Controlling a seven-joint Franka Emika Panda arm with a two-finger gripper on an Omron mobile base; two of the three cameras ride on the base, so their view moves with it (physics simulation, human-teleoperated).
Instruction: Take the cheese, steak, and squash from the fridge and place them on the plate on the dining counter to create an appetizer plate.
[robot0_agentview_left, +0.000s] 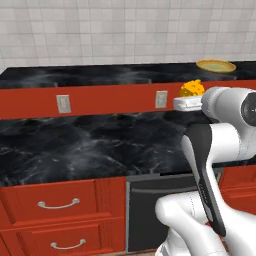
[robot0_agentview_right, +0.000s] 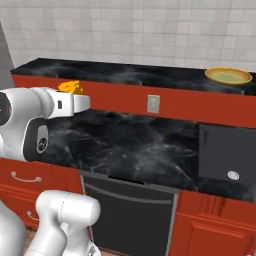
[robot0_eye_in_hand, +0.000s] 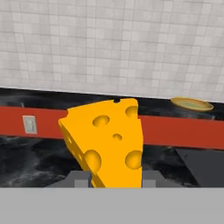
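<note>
My gripper is shut on the cheese, a yellow-orange wedge with holes that stands up between the two fingers. From the base views the cheese hangs in the air over the lower worktop, in front of the red panel of the dining counter. The plate, pale green with a golden rim, lies on the dining counter's black top, farther back and to the right of the cheese. The steak, the squash and the fridge are out of view.
A lower black marbled worktop lies between me and the red panel, with red drawers and a dark dishwasher front under it. Wall outlets sit on the panel. A dark sink is set into the worktop's right.
</note>
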